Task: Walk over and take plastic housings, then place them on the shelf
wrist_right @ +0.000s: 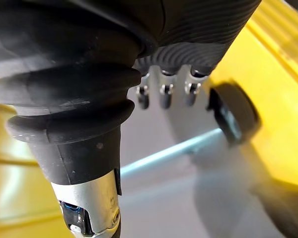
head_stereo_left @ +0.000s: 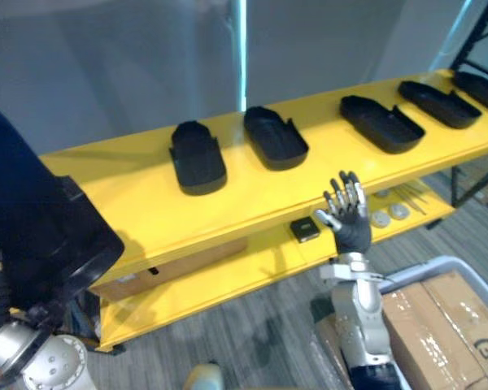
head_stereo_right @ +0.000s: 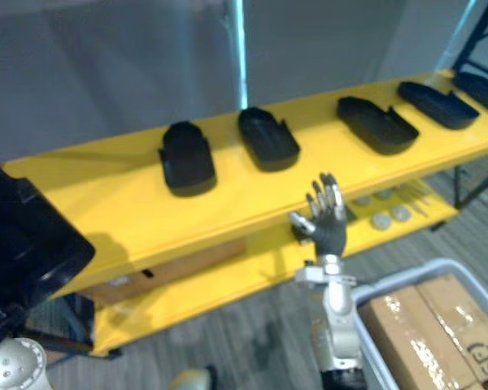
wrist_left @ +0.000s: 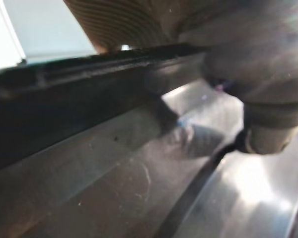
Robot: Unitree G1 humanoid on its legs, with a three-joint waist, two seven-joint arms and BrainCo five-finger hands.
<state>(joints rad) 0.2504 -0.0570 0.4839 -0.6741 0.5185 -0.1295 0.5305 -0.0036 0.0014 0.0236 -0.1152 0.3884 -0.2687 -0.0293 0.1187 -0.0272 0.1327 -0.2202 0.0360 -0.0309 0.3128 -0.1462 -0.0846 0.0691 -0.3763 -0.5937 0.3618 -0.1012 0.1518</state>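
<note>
Housings (head_stereo_left: pixel 198 157) on shelf (head_stereo_left: pixel 252 199) beyond right hand (head_stereo_left: pixel 347 213)

Cardboard boxes (head_stereo_left: pixel 441 318) in grey bin (head_stereo_left: pixel 429 268)

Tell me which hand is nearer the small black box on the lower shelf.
Right. The right hand stands just beside the small black box; the left arm is far to its left, under a large black housing.

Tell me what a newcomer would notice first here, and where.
The bright yellow shelf runs across the scene, with a row of black plastic housings on its top level. In front of its edge the right hand stands raised, fingers spread and empty. A large black piece, probably another housing, looms at the lower left.
</note>
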